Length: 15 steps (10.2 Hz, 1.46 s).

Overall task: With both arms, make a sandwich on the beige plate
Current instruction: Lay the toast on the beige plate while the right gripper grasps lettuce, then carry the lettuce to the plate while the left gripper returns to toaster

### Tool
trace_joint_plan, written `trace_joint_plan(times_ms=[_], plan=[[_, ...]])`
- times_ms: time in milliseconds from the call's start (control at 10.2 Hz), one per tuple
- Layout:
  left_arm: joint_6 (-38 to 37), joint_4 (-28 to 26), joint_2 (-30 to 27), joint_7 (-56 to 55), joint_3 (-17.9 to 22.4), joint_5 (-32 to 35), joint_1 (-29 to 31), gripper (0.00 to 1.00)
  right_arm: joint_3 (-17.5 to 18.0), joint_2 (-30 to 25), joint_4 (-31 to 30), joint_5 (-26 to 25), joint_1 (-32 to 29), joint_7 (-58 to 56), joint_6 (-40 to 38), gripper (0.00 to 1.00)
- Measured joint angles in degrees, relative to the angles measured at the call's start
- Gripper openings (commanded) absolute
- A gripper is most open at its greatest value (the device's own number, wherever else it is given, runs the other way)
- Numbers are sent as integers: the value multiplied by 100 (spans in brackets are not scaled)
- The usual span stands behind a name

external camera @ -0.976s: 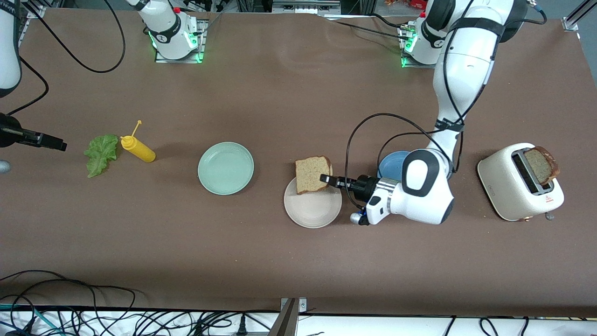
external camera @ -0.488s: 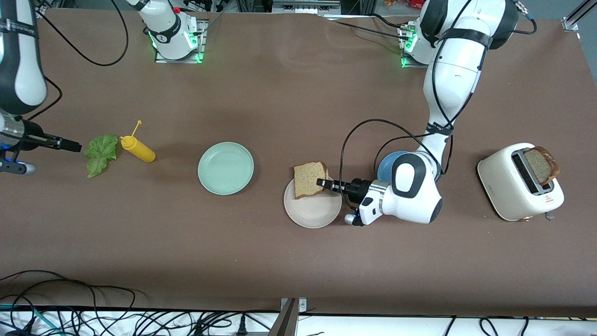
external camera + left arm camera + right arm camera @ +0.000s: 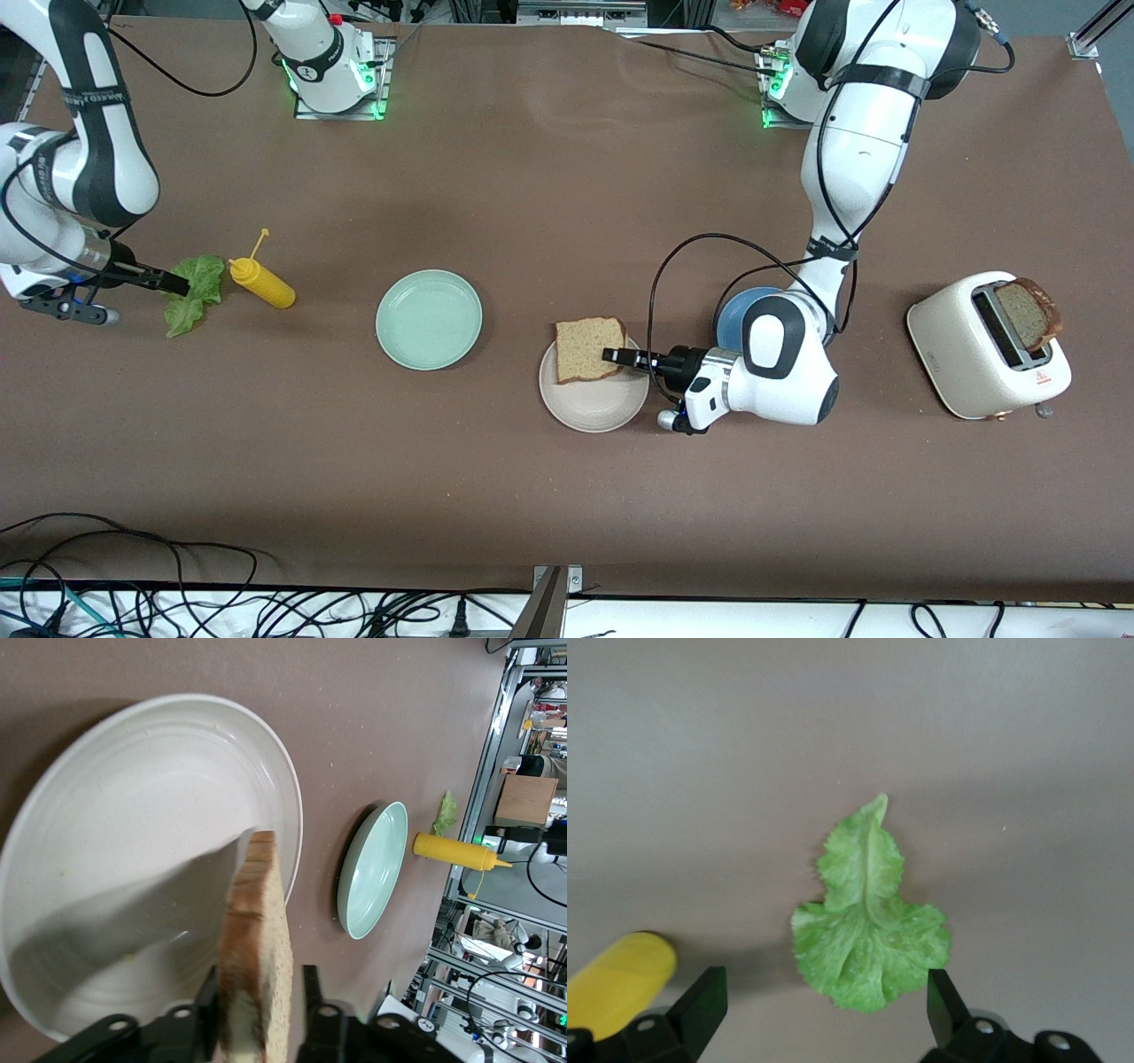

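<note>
My left gripper (image 3: pixel 616 356) is opening to let go of a brown bread slice (image 3: pixel 589 348), almost flat, low over the beige plate (image 3: pixel 595 409). In the left wrist view the slice (image 3: pixel 257 939) shows edge-on between the fingers, just above the plate (image 3: pixel 133 815). A second bread slice (image 3: pixel 1028 315) stands in the toaster (image 3: pixel 979 363). My right gripper (image 3: pixel 177 285) is open at the edge of the green lettuce leaf (image 3: pixel 195 291). In the right wrist view its fingers (image 3: pixel 700 997) stand on either side of the leaf's broad end (image 3: pixel 868 930).
A yellow mustard bottle (image 3: pixel 263 283) lies right beside the lettuce, on the side toward the left arm, and shows in the right wrist view (image 3: pixel 616 983). A mint-green plate (image 3: pixel 429 319) sits between bottle and beige plate. A blue plate (image 3: pixel 733 312) lies partly under the left arm.
The left gripper has lowered the bread and laid it flatter over the beige plate. The right arm has come in from the table's end and its gripper has reached the lettuce.
</note>
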Motion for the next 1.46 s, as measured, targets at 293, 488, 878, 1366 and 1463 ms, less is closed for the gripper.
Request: trace_joint_plan(times_ms=[293, 488, 878, 1366, 1463], plan=[[75, 44, 8, 158, 15, -1, 49, 100, -142, 555, -12, 0, -1, 0, 92, 100], [173, 99, 7, 409, 30, -2, 122, 100, -195, 798, -10, 0, -2, 0, 250, 100], [271, 150, -2, 1435, 69, -8, 398, 100, -203, 1057, -8, 0, -1, -1, 486, 55], [128, 282, -551, 307, 245, 2317, 450, 100, -199, 1073, 33, 0, 16, -122, 483, 0], [78, 283, -718, 51, 257, 2890, 451, 100, -203, 1069, 52, -1, 15, -196, 490, 0]])
